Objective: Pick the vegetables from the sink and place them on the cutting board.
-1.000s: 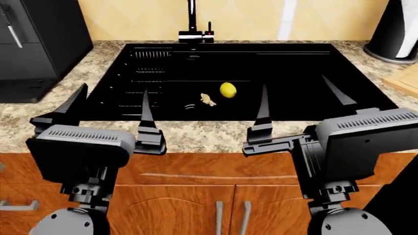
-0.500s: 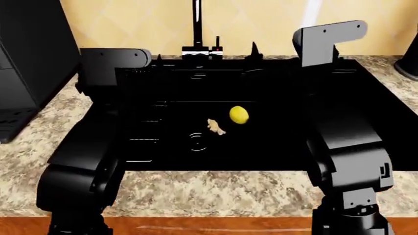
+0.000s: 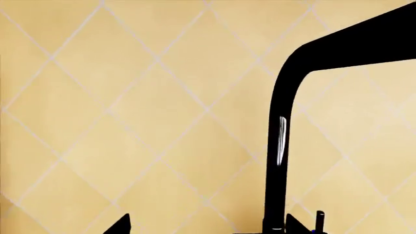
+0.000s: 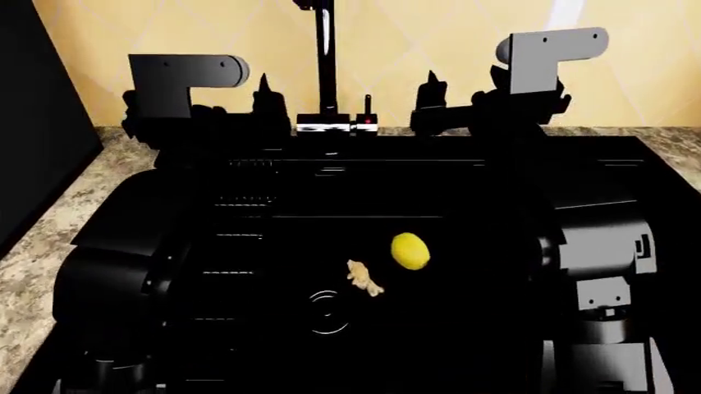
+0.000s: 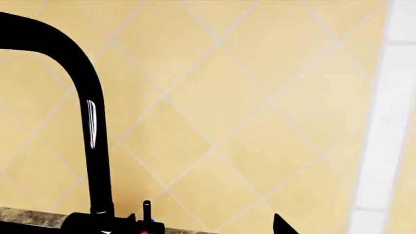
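Left gripper [image 4: 225, 103] raised at sink's far edge, left of faucet [image 4: 324, 57]; fingers spread, holding nothing. Left wrist view filled by tiled wall [image 3: 130, 107] and faucet neck only; no vegetable in sight.

Sink [image 4: 438, 189] spans the middle. Ginger [image 4: 365, 278] lying on the basin floor near centre, a little toward the near edge, drain just to its left. Long axis running from far-left to near-right, roughly. Lemon [image 4: 410, 251] just beside it to the right and slightly farther back; the two close, apparently not touching.

Right gripper [image 4: 482, 98] up at the far edge too, right of faucet, fingers apart and empty. Right wrist view likewise pointed at wall and faucet.

Cutting board not in view.

Key relation: both vegetables well below and nearer the robot than either gripper; both wrists aimed at the wall, not down. Lemon slightly right of the faucet line, so right arm looks marginally nearer; ginger about equal. Needs pulling back and tilting down before any grasp. Nothing picked yet.
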Controlling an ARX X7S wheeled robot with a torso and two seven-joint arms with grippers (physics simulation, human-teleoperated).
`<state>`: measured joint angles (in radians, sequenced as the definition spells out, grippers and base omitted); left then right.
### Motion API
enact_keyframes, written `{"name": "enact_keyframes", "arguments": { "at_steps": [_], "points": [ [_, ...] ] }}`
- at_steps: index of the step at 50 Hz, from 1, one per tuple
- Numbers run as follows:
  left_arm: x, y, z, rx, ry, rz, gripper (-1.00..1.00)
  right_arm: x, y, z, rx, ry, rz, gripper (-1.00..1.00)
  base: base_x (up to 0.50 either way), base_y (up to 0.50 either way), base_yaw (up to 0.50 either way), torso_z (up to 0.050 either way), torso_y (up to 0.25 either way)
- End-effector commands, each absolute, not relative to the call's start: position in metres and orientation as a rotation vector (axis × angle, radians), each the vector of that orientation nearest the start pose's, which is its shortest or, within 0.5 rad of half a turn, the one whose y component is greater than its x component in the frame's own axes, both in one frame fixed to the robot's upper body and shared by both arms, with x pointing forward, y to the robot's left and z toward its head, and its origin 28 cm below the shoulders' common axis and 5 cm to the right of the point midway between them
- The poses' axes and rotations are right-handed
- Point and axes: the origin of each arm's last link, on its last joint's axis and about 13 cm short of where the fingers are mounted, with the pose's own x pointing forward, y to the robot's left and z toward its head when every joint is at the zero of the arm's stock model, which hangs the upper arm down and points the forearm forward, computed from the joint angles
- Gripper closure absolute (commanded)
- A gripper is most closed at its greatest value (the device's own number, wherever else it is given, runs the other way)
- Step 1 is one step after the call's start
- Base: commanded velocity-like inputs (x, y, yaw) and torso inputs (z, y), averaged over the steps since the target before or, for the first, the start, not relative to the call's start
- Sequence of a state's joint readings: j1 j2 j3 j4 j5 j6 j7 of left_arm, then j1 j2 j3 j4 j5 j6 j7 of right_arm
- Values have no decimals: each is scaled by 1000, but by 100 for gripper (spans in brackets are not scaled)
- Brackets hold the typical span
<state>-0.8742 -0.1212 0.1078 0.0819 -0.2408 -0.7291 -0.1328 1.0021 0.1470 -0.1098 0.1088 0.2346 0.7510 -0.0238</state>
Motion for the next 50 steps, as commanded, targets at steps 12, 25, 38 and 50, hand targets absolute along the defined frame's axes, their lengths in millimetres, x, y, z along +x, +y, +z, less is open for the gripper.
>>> {"name": "enact_keyframes", "arguments": {
  "at_steps": [12, 25, 38, 50],
  "points": [
    [340, 206, 235, 6, -198, -50, -100, 363, -113, 245, -48, -94, 151, -100, 500, 0, 0, 0, 2],
    [336, 204, 234, 35, -168, -109, -100, 357, -117, 244, -43, -75, 173, -100, 462, 0, 0, 0, 0],
    [263, 195, 244, 157, 56, -440, -100, 297, -115, 277, -444, 175, 363, -100, 0, 0, 0, 0, 0],
    [238, 205, 252, 209, 46, -439, -100, 262, -120, 292, -586, 312, 377, -100, 0, 0, 0, 0, 0]
  ]
}}
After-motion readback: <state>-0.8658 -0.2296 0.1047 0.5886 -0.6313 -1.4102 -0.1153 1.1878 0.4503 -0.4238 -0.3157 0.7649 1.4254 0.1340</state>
